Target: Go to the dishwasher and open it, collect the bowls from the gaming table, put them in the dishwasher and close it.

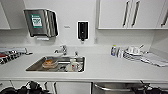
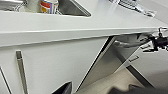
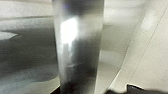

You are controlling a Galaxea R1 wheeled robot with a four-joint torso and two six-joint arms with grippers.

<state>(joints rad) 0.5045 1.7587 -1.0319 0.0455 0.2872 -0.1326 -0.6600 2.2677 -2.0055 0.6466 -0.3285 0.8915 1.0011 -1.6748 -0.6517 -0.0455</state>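
Left gripper's jaws cannot be told; the stainless-steel dishwasher door [image 2: 117, 57] is seen tilted ajar under the white counter [image 2: 75, 25]. Right gripper [image 2: 160, 41] sits at its steel bar handle [image 3: 77, 45], jaw state unclear; a steady outward-and-down pull is advised

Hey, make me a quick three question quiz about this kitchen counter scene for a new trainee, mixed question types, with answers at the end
1. True or false: the sink has items lying in it.
2. Multiple choice: in the head view, the dishwasher sits under the counter
A) directly below the sink
B) to the right of the sink
C) left of the paper towel dispenser
3. Fill in: the black soap dispenser is mounted on the ____.

Key: 1 true; 2 B; 3 wall
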